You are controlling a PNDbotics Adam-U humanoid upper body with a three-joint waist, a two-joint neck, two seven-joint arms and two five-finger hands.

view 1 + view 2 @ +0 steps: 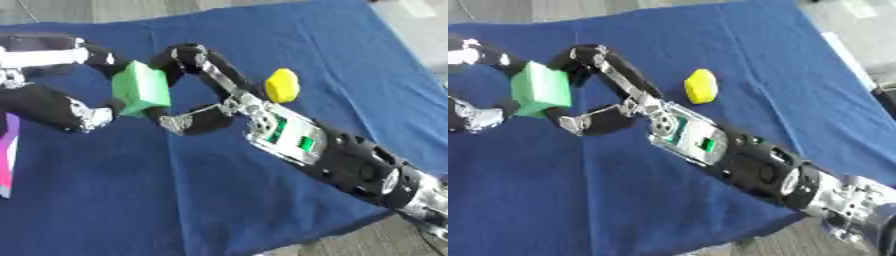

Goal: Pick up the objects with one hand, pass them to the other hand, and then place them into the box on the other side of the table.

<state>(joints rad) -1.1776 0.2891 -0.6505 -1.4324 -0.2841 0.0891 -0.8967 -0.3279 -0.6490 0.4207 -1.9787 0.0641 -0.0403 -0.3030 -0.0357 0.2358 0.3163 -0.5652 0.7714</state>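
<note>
Right hand [210, 102], reaching in from lower right, has fingers and thumb curled around the green rectangular foam block [140, 89] at upper left of frame; left hand [74, 107] grips its opposite side, mid-handover. Yellow faceted block [282, 85] lies just right of the right hand on blue tablecloth [262, 210]; pink box edge [7, 155] at far left, nearer the left hand.

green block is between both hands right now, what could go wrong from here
1. The green block is held above the blue cloth with the left hand and the right hand both curled on it; if one lets go before the other has it, it may drop.
2. The yellow object lies just beyond the right arm, which could knock it when moving away.
3. Only an edge of the pink box shows, so aiming the drop may be harder.
</note>
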